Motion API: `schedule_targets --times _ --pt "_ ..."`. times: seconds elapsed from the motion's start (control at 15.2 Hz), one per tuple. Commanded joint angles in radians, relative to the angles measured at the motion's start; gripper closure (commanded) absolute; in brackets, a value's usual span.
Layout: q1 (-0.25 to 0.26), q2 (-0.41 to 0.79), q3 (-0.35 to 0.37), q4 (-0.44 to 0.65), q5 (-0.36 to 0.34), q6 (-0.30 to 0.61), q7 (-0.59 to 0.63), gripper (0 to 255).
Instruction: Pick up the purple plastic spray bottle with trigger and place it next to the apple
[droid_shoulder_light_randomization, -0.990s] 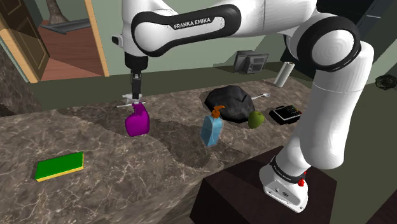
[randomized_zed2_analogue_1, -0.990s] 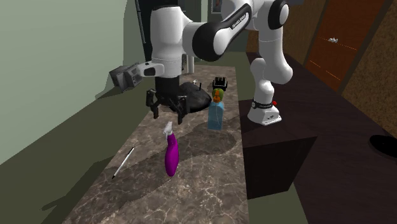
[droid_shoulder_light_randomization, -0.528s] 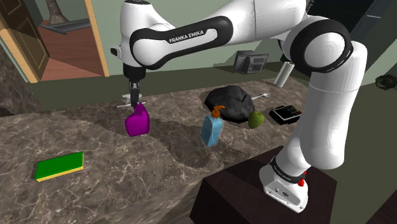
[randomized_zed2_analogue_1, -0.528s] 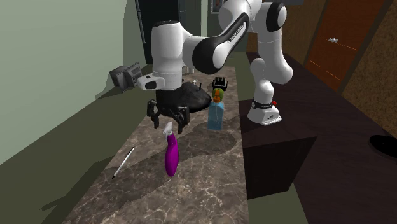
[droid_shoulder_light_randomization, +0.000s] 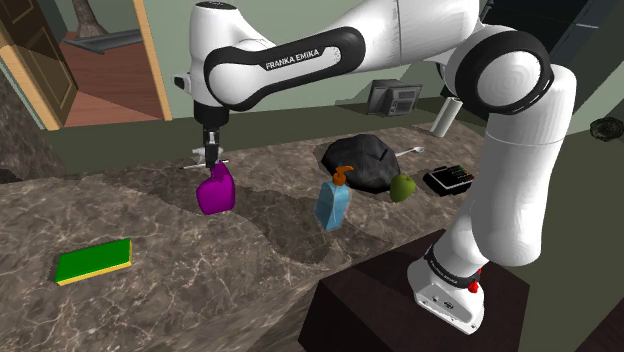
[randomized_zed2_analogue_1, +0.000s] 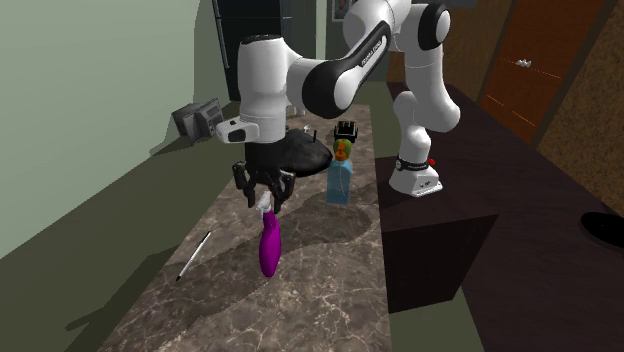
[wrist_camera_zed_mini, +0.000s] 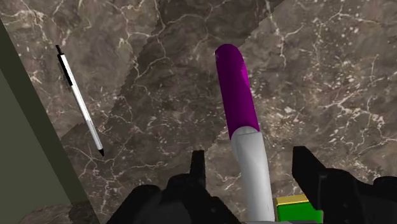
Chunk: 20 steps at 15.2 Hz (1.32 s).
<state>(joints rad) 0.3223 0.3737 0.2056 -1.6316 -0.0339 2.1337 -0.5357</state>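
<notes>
Wrist view: slim glossy purple bottle (wrist_camera_zed_mini: 236, 89) on veined marble counter (wrist_camera_zed_mini: 146, 76).

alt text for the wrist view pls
A purple spray bottle with a pale grey top sits between the two black fingers of the open end effector, neither touching it. Below is a dark marbled counter with a white pen lying nearby.

FRANKA EMIKA, white letters on dark band of arm (droid_shoulder_light_randomization: 300, 55), shoulder view
</notes>
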Motion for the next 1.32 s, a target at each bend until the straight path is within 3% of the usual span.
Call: schedule_targets --times 0.0,0.53,1.25 --pt "0.000 0.000 0.000 0.000 0.000 0.000 0.000 255" --pt "0.000 0.000 0.000 0.000 0.000 0.000 0.000 255" --pt "0.000 -0.030 0.004 0.106 0.006 -0.135 0.000 255"
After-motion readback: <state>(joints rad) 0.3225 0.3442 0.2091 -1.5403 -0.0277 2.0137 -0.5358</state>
